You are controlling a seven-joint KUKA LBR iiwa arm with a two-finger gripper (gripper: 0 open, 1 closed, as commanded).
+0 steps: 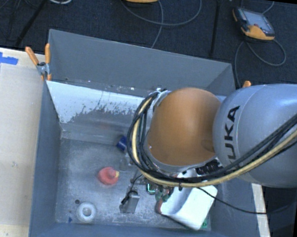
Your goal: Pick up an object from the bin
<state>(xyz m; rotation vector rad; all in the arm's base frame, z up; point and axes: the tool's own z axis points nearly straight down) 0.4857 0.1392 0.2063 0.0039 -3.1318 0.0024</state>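
Tool (129, 201) low beneath orange cover (183, 126), we cannot tell its opening, red lump (108, 176) near it, white box (192, 208) alongside, partly hidden.

The arm (266, 137) is a thick, rounded, pale grey casing with the dark letters "UKA" (230, 130) running up its side. At its wrist sits a smooth orange dome-shaped cover (183, 125), ringed by a bundle of black and yellowish cables (138, 135) that trail back along the grey casing. Below the cover hangs the small, dark gripper (135, 196).
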